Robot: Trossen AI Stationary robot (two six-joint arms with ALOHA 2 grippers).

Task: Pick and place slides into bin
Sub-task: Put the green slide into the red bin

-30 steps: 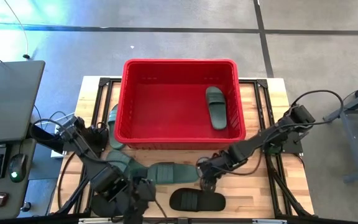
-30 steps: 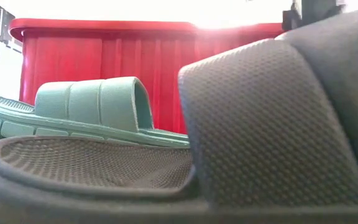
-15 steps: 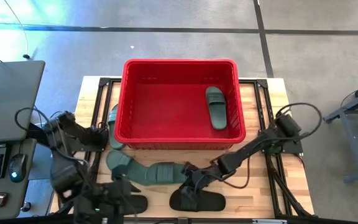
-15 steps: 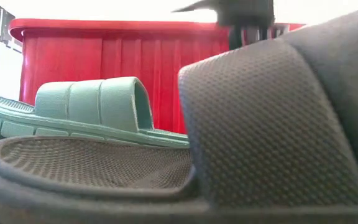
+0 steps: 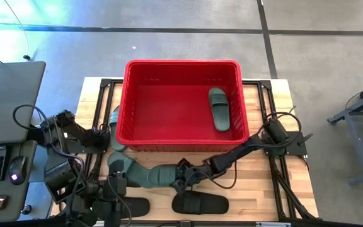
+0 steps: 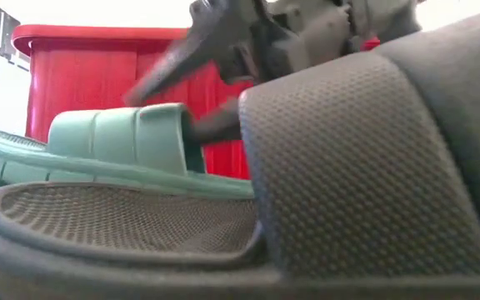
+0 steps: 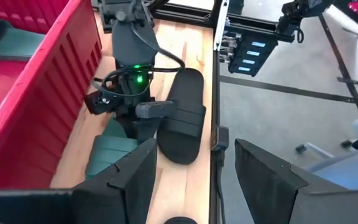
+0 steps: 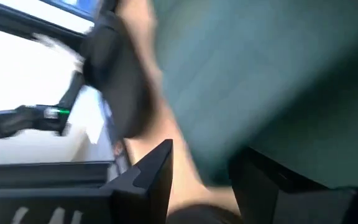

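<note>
Since the earlier frames, we recorded the right gripper (image 5: 183, 178) travelling leftward along the table's front, from beside a black slide (image 5: 199, 203) to the strap end of a green slide (image 5: 159, 175); the left arm drew back toward the table's left front corner.

Bin (image 5: 183, 68): large red crate, occupying the rear middle of the table (image 5: 266, 183). We found one green slide in bin (image 5: 218, 109) lying near its right wall.

Table front: we noted the green slide in front of the bin wall, a second green slide (image 5: 121, 163) just beside it to the left, and two black slides nearer the front edge. Another green slide at the left wall (image 5: 113, 126) sat wedged beside the bin.

Right gripper: low at the green slide's strap, fingers (image 8: 154, 168) parted narrowly around it; we could not tell whether they gripped.

Left gripper (image 7: 191, 171): fingers half open, holding nothing, at the table's left front corner.
</note>
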